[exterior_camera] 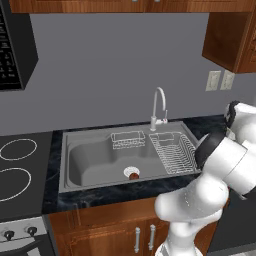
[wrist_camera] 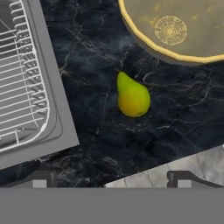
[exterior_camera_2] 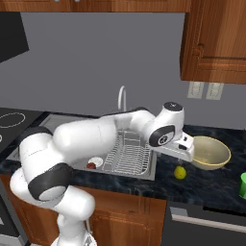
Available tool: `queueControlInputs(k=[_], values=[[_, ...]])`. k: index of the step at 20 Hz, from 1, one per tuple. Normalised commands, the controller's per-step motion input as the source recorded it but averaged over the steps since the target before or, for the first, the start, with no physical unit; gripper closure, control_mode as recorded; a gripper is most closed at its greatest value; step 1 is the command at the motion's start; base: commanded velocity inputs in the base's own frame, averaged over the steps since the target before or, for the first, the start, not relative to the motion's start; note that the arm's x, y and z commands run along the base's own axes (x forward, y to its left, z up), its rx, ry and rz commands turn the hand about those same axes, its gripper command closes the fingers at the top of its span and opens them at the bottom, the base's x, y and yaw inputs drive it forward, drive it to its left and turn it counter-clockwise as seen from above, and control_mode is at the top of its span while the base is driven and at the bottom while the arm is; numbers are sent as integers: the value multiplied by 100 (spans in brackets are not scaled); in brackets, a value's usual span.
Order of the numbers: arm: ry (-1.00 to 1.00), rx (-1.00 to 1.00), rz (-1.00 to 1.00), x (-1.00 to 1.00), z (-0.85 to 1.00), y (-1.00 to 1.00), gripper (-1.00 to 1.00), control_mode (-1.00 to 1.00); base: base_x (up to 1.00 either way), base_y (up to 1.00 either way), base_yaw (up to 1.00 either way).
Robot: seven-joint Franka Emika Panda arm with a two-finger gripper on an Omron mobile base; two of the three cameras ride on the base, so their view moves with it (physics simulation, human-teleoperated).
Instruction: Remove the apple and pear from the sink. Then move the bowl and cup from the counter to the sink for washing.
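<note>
Hovering above the counter (wrist_camera: 87,131), the gripper (wrist_camera: 109,178) is standing with its jaws spread fully wide and holding nothing; its two dark fingertips (wrist_camera: 40,179) are showing at the bottom of the hand view, well apart from each other. Below and between them the pear (wrist_camera: 132,97) is lying on its side on the dark speckled stone, touching neither finger. It is sitting between the sink (wrist_camera: 52,109), whose grey rim and wire rack (wrist_camera: 19,83) are showing on one side, and the bowl (wrist_camera: 175,30), whose yellow rim is lying near the fruit but not touching it.

From the right base view, the gripper (exterior_camera_2: 185,154) is hanging just above the pear (exterior_camera_2: 180,172), with the bowl (exterior_camera_2: 210,152) resting beside it on the counter (exterior_camera_2: 202,185) and the green cup (exterior_camera_2: 243,185) standing further along at the picture's edge. The apple (exterior_camera_2: 91,165) is lying in the sink (exterior_camera_2: 144,170) beside the round drain (exterior_camera_2: 95,161).

From the left base view, the apple (exterior_camera: 134,176) is sitting at the drain (exterior_camera: 131,172) in the wide basin of the sink (exterior_camera: 90,160), with the curved chrome faucet (exterior_camera: 158,107) rising behind.
</note>
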Motion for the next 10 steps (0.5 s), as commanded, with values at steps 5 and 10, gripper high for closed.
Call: queueControlInputs(k=[5, 10], values=[[1, -20, 3, -7, 26, 48, -100, -100, 0, 0, 0], [1, -20, 3, -9, 20, 51, -100, -100, 0, 0, 0]])
